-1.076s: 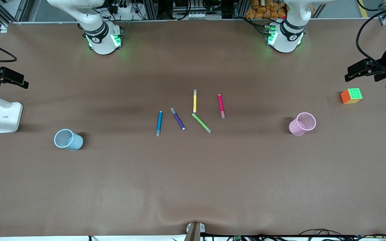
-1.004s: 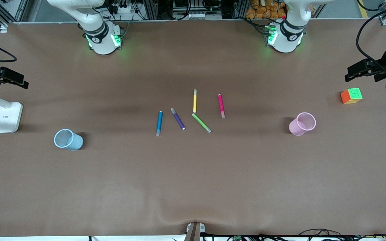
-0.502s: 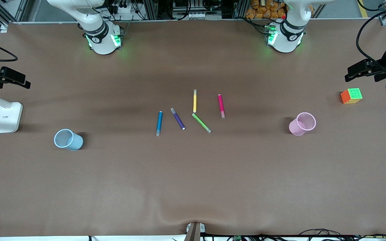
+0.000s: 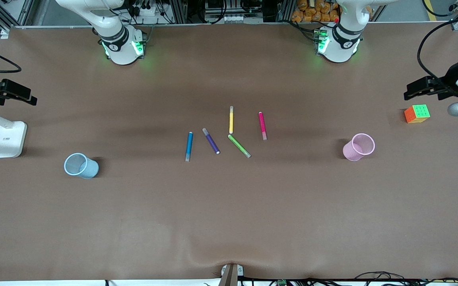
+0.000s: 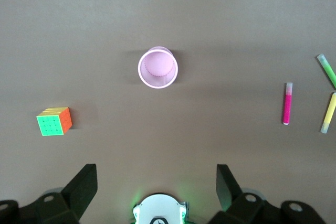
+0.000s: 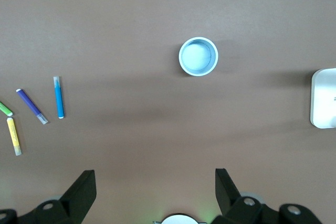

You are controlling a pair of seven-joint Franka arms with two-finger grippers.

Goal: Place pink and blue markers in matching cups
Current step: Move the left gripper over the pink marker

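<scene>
The pink marker (image 4: 262, 125) (image 5: 287, 103) and the blue marker (image 4: 189, 146) (image 6: 59, 97) lie flat at the table's middle among other markers. The pink cup (image 4: 358, 147) (image 5: 157, 67) stands upright toward the left arm's end. Toward the right arm's end stands the blue cup (image 4: 80, 165) (image 6: 198, 56), also upright. My left gripper (image 5: 156, 174) (image 4: 412, 90) hangs high over the left arm's end of the table, open and holding nothing. High over the right arm's end, my right gripper (image 6: 155, 178) (image 4: 28, 99) is open too, with nothing in it.
Purple (image 4: 211, 140), yellow (image 4: 231, 119) and green (image 4: 239, 145) markers lie between the blue and pink ones. A colour cube (image 4: 417, 113) sits at the left arm's end, and a white lamp base (image 4: 8, 139) at the right arm's end.
The left arm's hand has shifted a little toward the table's middle. The right hand has barely moved. Nothing on the table has moved.
</scene>
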